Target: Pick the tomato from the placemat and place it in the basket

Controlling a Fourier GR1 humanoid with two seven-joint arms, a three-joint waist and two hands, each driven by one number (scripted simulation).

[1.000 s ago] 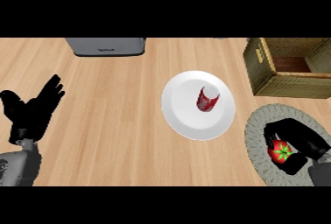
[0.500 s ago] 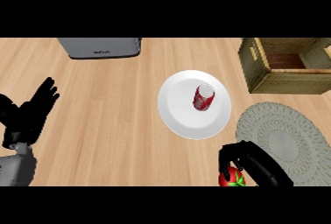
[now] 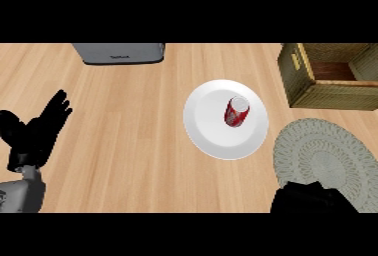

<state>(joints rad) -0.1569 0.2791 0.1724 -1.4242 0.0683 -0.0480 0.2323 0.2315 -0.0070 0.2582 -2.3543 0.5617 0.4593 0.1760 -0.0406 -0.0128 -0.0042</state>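
Head view shows me a pale wood-grain desk [image 3: 140,150] with a round white plate [image 3: 214,135] at centre, a red can [image 3: 236,111] standing on it. To its right lies a round grey woven placemat [image 3: 325,160], and beyond that a square wicker basket [image 3: 328,75] with a wooden floor. My right hand [image 3: 314,200] sits at the lower edge beside the placemat; I cannot tell its fingers' state, nor see the tomato. My left hand [image 3: 33,132] rests open at the left edge, fingers up. A grey metal appliance [image 3: 119,53] stands at the top.

One plate [image 3: 221,140], one can [image 3: 236,111], one basket [image 3: 325,90], one placemat [image 3: 325,155] – two hands [image 3: 33,135]
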